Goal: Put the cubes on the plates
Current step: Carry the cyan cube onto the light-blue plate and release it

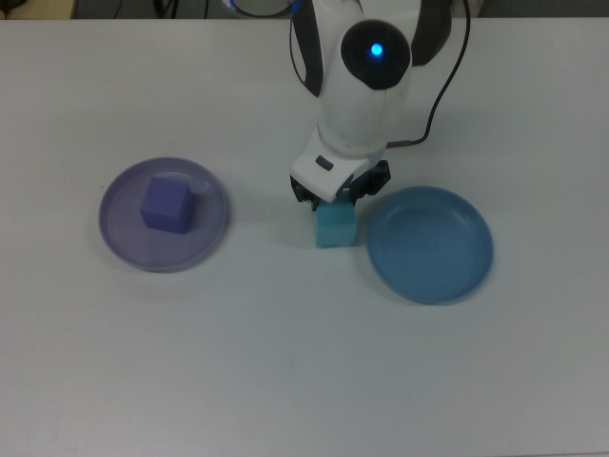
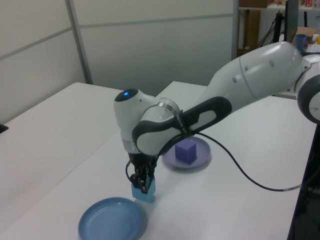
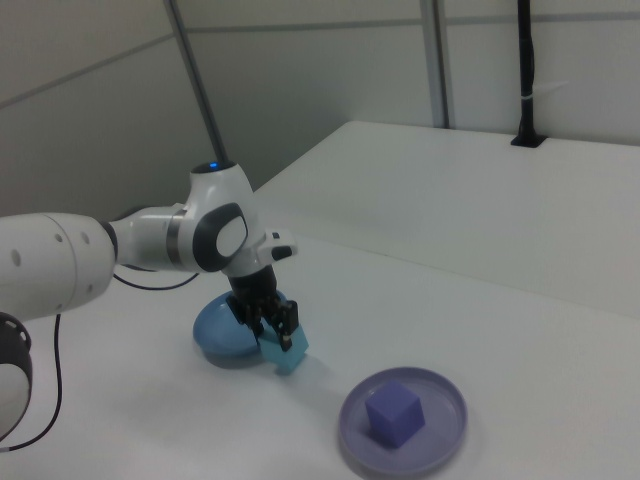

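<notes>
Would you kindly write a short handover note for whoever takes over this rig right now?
Pincer: shut on the turquoise cube, which is still on the table.
Violet cube: sits on the lavender plate; that half is done.
Blue plate: bare, just to the top view's right of the held cube.
Left to do: carry the turquoise cube over the blue plate, lower it, release.
</notes>
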`<state>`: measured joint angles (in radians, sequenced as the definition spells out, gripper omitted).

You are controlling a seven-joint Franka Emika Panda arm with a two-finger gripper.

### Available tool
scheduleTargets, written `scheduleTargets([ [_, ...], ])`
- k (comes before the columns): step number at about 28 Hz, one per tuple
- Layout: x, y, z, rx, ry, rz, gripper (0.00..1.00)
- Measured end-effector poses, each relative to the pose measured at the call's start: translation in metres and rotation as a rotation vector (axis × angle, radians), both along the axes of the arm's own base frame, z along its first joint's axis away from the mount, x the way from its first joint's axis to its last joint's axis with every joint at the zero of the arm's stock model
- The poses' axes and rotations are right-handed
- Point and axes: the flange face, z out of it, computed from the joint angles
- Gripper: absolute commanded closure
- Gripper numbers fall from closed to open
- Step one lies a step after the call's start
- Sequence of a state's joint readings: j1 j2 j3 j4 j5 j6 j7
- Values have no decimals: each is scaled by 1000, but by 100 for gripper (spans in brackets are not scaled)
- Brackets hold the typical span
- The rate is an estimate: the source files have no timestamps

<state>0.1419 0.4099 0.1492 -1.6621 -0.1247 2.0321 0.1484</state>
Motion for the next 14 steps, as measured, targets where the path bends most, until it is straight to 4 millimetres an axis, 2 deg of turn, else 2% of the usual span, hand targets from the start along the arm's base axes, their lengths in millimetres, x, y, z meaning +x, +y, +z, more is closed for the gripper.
scheduleTargets([
  [4,-1,6,29,10,-45,-2,95],
  [7,-2,23,42,20,-71,-11,95],
  [11,-8,67,45,53,-129,-6,93],
  [14,-12,97,38,70,-170,2,88],
])
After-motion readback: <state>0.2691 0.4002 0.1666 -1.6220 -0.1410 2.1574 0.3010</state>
